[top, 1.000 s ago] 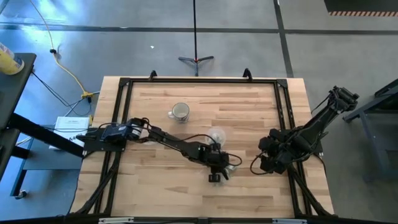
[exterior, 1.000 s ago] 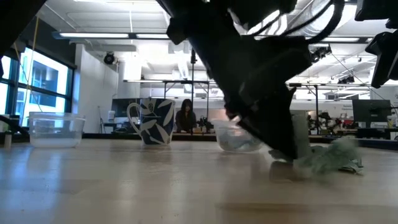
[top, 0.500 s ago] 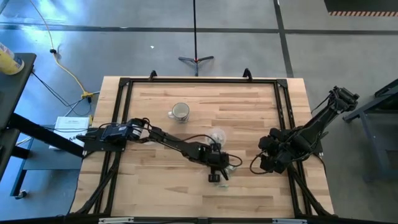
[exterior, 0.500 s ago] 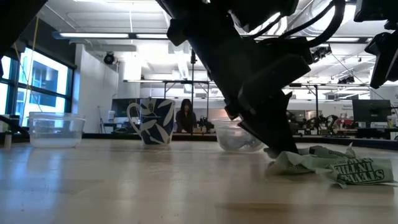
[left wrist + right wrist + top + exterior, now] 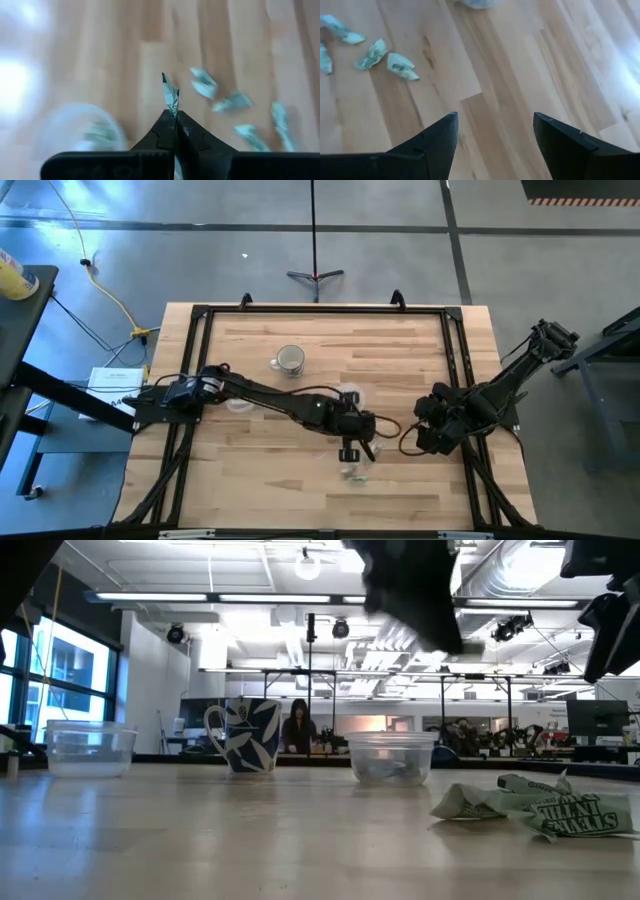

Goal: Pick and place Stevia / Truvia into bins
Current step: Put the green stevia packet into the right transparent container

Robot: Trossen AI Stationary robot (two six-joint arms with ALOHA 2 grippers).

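Note:
My left gripper (image 5: 350, 451) hangs raised over the table's middle, shut on one pale green-and-white Stevia packet (image 5: 170, 93). Loose packets (image 5: 355, 473) lie flat on the wood just nearside of it, also seen as loose packets (image 5: 541, 808) in the low view. One clear cup (image 5: 348, 396) stands beyond the gripper with packets inside (image 5: 390, 760). A second clear cup (image 5: 90, 750) stands farther left. My right gripper (image 5: 495, 125) is open, waiting over bare wood at the right (image 5: 428, 438). My left gripper pinches the Stevia packet between its two shut fingertips (image 5: 167, 120) by the packet's lower end (image 5: 174, 109). The packet sticks out past the fingertips, edge-on to the wrist camera, and is lifted clear of the table.
A patterned mug with a side handle (image 5: 289, 360) stands toward the far edge, left of the near cup. Several packets (image 5: 370, 55) lie on the wood ahead of the right gripper. A black frame (image 5: 320, 310) runs round the tabletop.
My left gripper has risen off the pile of packets and moved a little toward the far edge, toward the cup, carrying one packet up with it. The other packets stay on the table, now uncovered in the low view.

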